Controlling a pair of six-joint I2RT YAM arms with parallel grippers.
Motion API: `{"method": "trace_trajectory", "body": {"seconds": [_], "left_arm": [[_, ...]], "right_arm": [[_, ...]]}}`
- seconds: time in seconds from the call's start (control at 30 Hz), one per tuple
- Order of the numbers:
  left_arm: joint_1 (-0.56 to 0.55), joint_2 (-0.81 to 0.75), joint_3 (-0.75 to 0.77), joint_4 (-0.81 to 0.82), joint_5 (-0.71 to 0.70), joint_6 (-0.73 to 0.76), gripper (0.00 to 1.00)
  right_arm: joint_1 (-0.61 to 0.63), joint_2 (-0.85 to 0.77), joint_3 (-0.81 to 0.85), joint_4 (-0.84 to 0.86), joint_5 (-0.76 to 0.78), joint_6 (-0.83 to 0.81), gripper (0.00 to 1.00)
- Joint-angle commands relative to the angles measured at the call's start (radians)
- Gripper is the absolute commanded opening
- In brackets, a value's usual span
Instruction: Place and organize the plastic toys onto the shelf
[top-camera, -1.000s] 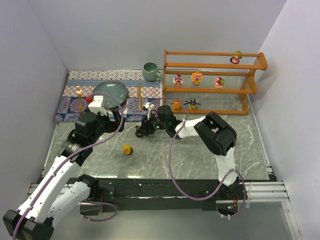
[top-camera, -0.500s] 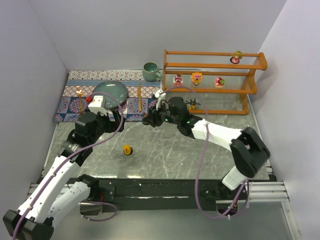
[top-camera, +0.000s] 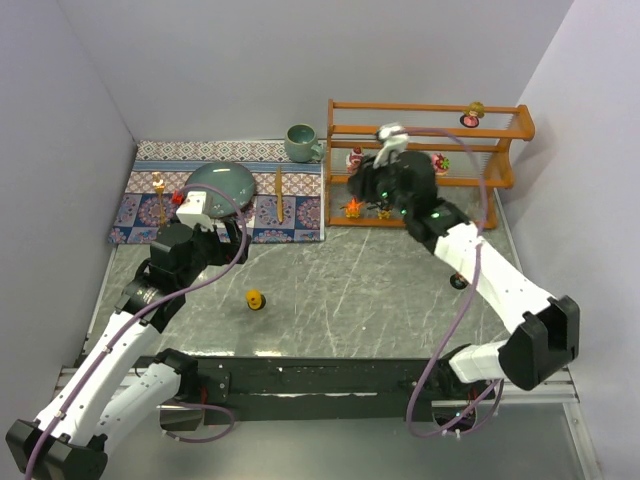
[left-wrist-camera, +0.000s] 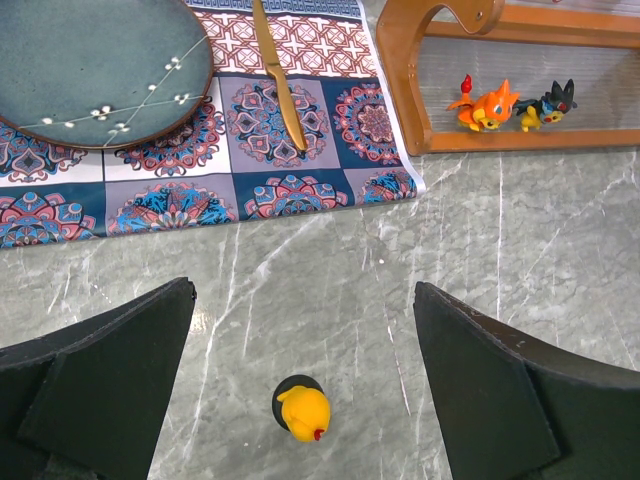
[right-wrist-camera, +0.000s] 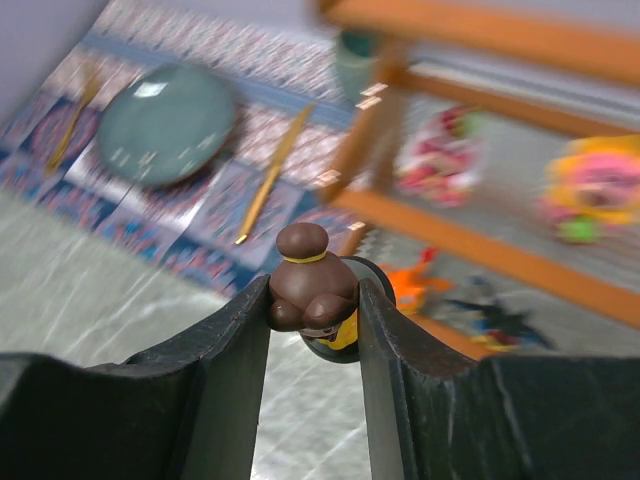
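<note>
**Q:** Jaws first: how do they stand?

**A:** Right gripper (right-wrist-camera: 313, 318) is clamped on the small brown round-headed plastic figurine (right-wrist-camera: 304, 272), with one finger on each flank and the head poking up between them. Left gripper (left-wrist-camera: 302, 292) is spread wide and holds nothing. It hangs above the small yellow round-headed plastic figurine (left-wrist-camera: 302, 410), which stands on the grey marble-look table (left-wrist-camera: 520, 260).

**Q:** Where is the brown one?

**A:** It is in the air in front of the left end of the orange-brown wooden three-tier shelf (top-camera: 430, 107), about level with the middle tier, and not yet set down.

**Q:** How will it handle?

**A:** I'd judge it light, hard, stiff and glossy, so a little slippery, but not fragile. The rounded head offers poor purchase, so the flanks of the body are the sensible place to hold it. With a small foot and a big head, it may topple on the ribbed panel if let go tilted.

**Q:** And the yellow one?

**A:** Probably much the same. It stands alone on the near left of the table, well apart from the shelf.

**Q:** What's already shelved?

**A:** There are pink plastic figures (top-camera: 440, 163) on the middle tier. The orange spiky plastic creature (left-wrist-camera: 488, 105) and the dark spiky plastic creature (left-wrist-camera: 548, 103) sit side by side at the bottom tier's left end. A small yellowish plastic figure (top-camera: 472, 116) is at the top right.

**Q:** Any brands or writing?

**A:** None that I can read. The patterned mat (left-wrist-camera: 280, 190) shows only geometric tiles, and the teal plate (left-wrist-camera: 90, 60) only white speckles.
</note>
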Motion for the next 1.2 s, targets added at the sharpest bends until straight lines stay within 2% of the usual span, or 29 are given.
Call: {"method": "trace_trajectory", "body": {"seconds": [0.0, 0.17, 0.5, 0.87, 1.17], "left_arm": [[0.005, -0.002, 0.003, 0.023, -0.008, 0.005, 0.97], [0.005, 0.007, 0.005, 0.023, 0.006, 0.003, 0.97], [0.007, 0.031, 0.004, 0.023, 0.021, 0.003, 0.97], [0.007, 0.064, 0.008, 0.024, 0.034, 0.006, 0.97], [0.007, 0.080, 0.009, 0.023, 0.032, 0.010, 0.97]], "right_arm": [[-0.081, -0.055, 0.105, -0.055, 0.049, 0.016, 0.07], [-0.210, -0.029, 0.185, -0.072, 0.046, 0.041, 0.08], [-0.369, 0.118, 0.399, -0.081, 0.012, 0.053, 0.08], [-0.457, 0.293, 0.582, -0.121, 0.003, 0.074, 0.08], [-0.483, 0.384, 0.633, -0.115, -0.037, 0.091, 0.08]]}}
